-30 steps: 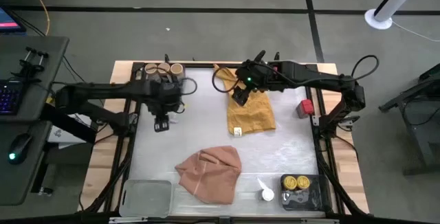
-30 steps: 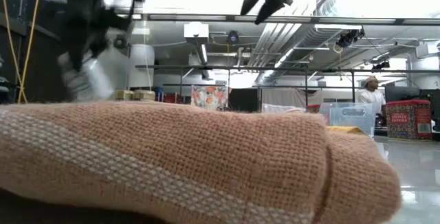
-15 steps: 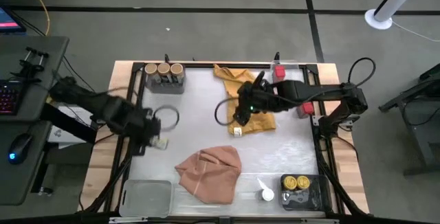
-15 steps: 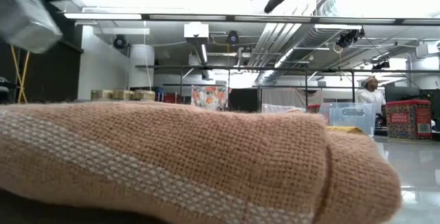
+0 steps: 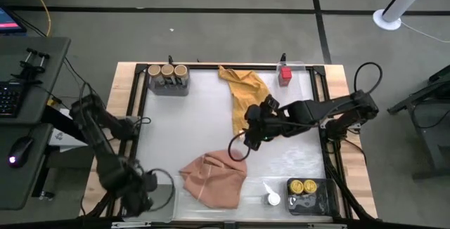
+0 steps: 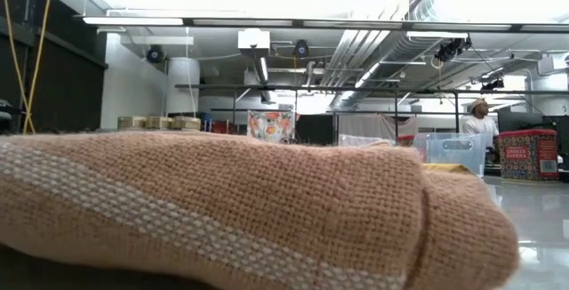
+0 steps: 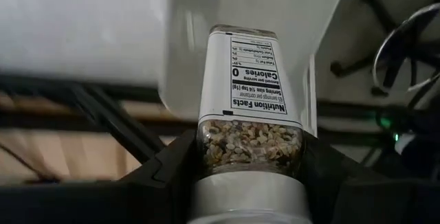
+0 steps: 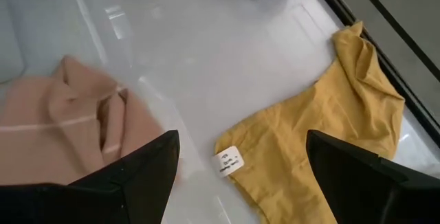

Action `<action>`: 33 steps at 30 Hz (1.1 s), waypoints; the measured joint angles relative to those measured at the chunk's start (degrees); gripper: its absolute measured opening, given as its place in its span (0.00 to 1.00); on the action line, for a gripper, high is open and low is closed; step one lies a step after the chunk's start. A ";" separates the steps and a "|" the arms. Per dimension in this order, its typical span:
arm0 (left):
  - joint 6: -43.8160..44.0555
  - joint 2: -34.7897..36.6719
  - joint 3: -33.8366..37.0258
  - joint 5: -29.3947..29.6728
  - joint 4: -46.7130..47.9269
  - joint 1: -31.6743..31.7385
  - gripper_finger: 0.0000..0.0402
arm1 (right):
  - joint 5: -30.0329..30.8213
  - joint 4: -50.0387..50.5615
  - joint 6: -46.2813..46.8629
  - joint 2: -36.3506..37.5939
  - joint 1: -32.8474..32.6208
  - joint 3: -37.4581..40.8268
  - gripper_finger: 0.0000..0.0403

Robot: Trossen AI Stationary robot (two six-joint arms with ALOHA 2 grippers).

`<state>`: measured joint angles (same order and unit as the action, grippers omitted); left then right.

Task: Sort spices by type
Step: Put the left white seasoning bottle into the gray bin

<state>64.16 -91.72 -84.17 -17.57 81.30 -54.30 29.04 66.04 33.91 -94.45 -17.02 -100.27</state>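
Now the left tool [image 7: 240, 189] is clamped on a white-lidded jar [image 7: 249, 114], its glass body showing coarse flakes and a nutrition label, held over the clear tray [image 5: 151, 202] at about seven o'clock on the surface [image 5: 204, 123]. The step in hand looks like setting this jar down in that tray, so I would lower it straight, keep it level, and release only once its base rests on the tray floor, well inside the rim.

The other white-lidded jar [image 5: 273, 199] lies at about five o'clock, just beside the grey tray [image 5: 320, 202] with the two yellow-lidded jars [image 5: 302, 186]. The three tan-lidded jars [image 5: 167, 71] stand grouped at eleven o'clock, and a red tin [image 5: 285, 75] sits at one o'clock.

The right tool [image 8: 240, 183] hangs with fingers apart and empty near the middle, above the gap between the mustard cloth [image 8: 309, 148] and the pink cloth [image 8: 65, 124]; it should stay clear of the left arm's descent.
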 joint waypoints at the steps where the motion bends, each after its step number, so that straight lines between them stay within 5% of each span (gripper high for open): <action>1: 1.22 -0.98 -0.36 -1.59 0.05 -0.92 0.40 | 0.04 -0.02 0.27 0.00 -0.47 0.00 0.77; 11: -8.12 -8.25 3.11 -5.17 -0.86 -2.21 0.40 | 3.91 -0.86 0.79 0.00 -1.93 0.00 0.77; 23: -14.81 -8.81 10.45 -7.20 -5.15 -1.41 0.40 | 3.88 -0.94 1.88 0.00 -1.57 0.00 0.77; 33: -16.26 -8.70 10.34 -5.40 -7.72 -1.40 0.70 | 4.20 -0.98 2.12 0.00 -1.35 0.00 0.77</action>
<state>47.90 -100.42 -73.82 -22.97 73.57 -55.70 33.25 65.06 36.03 -94.45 -18.37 -100.27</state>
